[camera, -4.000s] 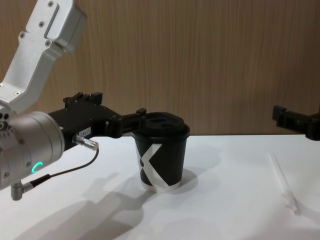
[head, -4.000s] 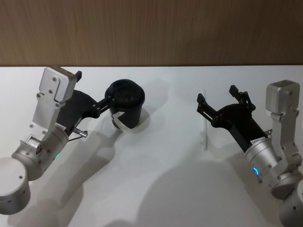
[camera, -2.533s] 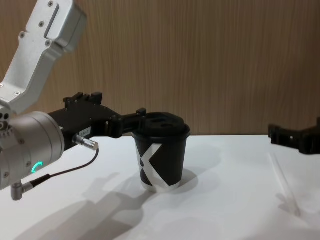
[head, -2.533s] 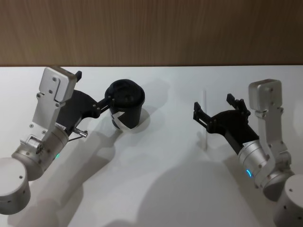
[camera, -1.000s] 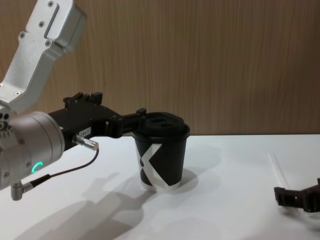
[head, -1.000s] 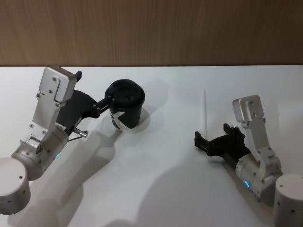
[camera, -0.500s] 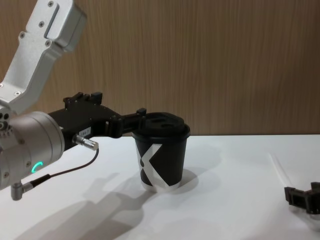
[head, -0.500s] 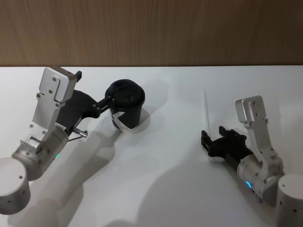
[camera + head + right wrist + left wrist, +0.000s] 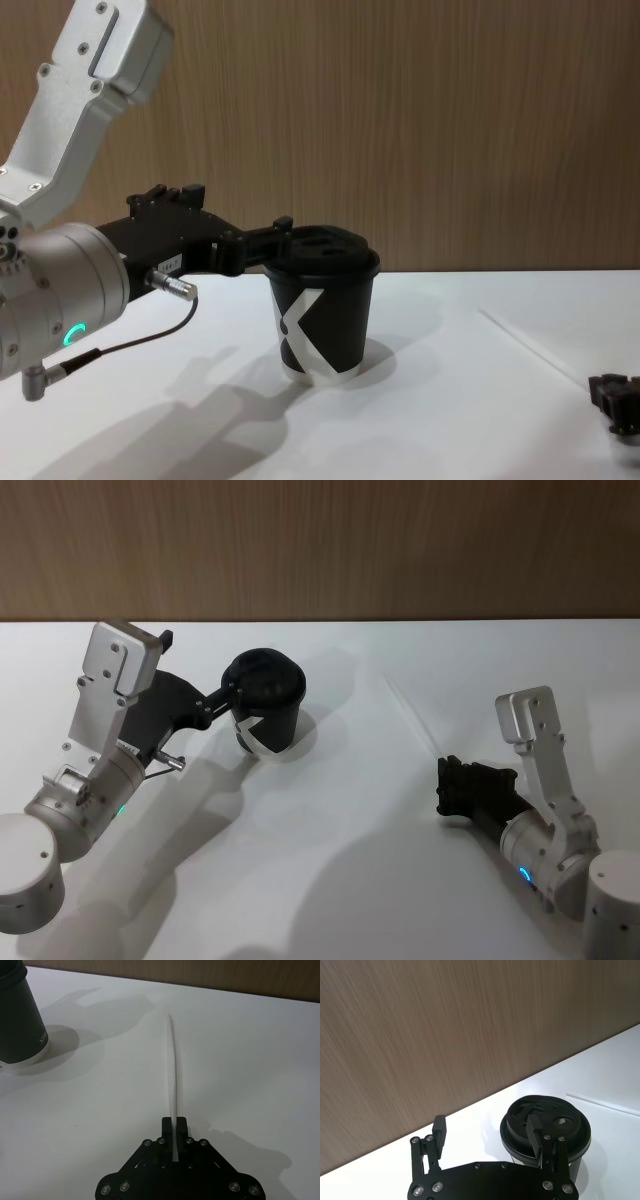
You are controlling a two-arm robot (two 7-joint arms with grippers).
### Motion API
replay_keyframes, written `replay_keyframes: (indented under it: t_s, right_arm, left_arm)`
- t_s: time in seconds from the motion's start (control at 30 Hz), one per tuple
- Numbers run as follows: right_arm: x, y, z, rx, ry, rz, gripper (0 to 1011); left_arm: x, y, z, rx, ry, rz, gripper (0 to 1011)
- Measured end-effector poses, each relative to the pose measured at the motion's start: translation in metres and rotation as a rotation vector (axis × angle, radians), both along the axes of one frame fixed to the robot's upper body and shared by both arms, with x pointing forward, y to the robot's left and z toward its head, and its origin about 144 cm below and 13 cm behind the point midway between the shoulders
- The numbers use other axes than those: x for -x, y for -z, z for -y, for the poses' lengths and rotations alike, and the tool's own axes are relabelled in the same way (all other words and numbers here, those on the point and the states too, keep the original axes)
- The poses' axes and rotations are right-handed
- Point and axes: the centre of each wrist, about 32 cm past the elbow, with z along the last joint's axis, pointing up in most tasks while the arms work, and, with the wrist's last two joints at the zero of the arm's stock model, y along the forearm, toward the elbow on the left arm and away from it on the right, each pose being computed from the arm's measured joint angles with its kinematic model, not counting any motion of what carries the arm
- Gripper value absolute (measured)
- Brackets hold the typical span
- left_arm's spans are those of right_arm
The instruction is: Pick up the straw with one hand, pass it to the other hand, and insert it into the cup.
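White table [image 9: 330,880]: carries the cup and straw; wood-panel wall behind.
Cup [image 9: 322,320]: black, domed lid on, upright, on robot's left half of table. White angular mark faces chest cam.
Straw [image 9: 172,1070]: near end pinched in R hand. Rest runs away from the hand on a diagonal, toward back-left of table. Points roughly toward cup side but stays well apart from cup. Far tip on table or just off it: cannot tell.
R hand [image 9: 447,785]: low over table, right side, near front. Fingers together, clamped on straw end; R wrist cam shows straw passing betw. the two closed fingers.
L hand [image 9: 486,1125]: at lid height beside cup, fingers apart, holding nothing. One finger sits at lid rim (overlaps lid in L wrist cam; contact: cannot tell). Other finger stands free, away from cup. Cup not betw. the fingers.
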Motion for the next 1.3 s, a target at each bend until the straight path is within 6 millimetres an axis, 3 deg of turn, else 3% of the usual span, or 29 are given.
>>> replay_keyframes:
  t_s: [0.07,0.2,0.83,1.3]
  right_arm:
    - [0.000,0.000,0.000,-0.001,-0.004,0.000,32]
    - [0.000,0.001,-0.001,-0.004,-0.010,0.002,4]
    - [-0.001,-0.010,-0.002,-0.047,-0.036,0.151,0]
    - [-0.006,-0.034,-0.007,-0.113,-0.116,0.359,0]
  left_arm:
    - [0.000,0.000,0.000,0.000,0.000,0.000,1002]
    - [0.000,0.000,0.000,0.000,0.000,0.000,1003]
    - [0.000,0.000,0.000,0.000,0.000,0.000,1003]
    - [0.000,0.000,0.000,0.000,0.000,0.000,1003]
